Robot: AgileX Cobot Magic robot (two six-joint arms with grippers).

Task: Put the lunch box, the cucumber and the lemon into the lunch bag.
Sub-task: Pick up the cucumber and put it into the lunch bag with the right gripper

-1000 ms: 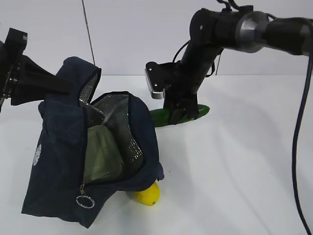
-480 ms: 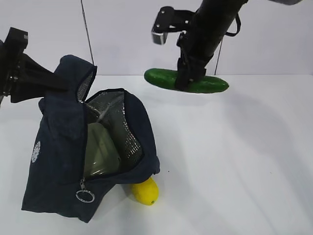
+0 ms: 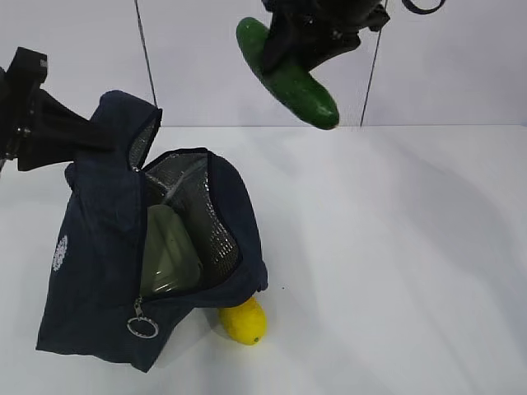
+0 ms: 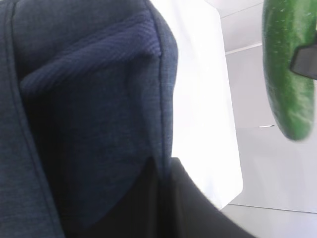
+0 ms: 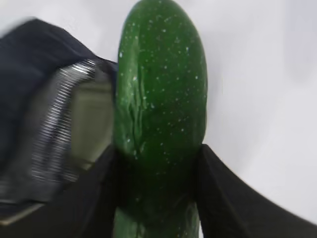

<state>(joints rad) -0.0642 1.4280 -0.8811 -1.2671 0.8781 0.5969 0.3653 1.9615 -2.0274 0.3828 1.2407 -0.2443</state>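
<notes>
Exterior, left-wrist and right-wrist views of a white desk (image 3: 395, 247). Right gripper (image 3: 309, 41) raised high above the desk's far edge, jaws pinching the cucumber (image 3: 284, 74) around its middle; cucumber tilted, lower end toward the right, well clear of the desk surface. Same cucumber seen lengthwise between the two dark jaws in the right wrist view (image 5: 161, 114), with the bag opening blurred below and to the left. Lunch bag (image 3: 99, 271) near the desk's left front corner, upper part lifted, mouth open toward the right, silver foil lining (image 3: 210, 222) exposed. Left gripper (image 3: 49, 136) at the left edge, jaws pressed together on the navy fabric at the bag's top; fabric, a dark jaw, the cucumber and part of the desk visible in the left wrist view (image 4: 89, 124). Lunch box (image 3: 169, 255) inside the bag, pale green lid facing the opening. Metal ring pull (image 3: 142, 327) hanging at the bag's lower front. Lemon (image 3: 244, 322) on the desk, touching the bag's lower right corner, near the front edge.
</notes>
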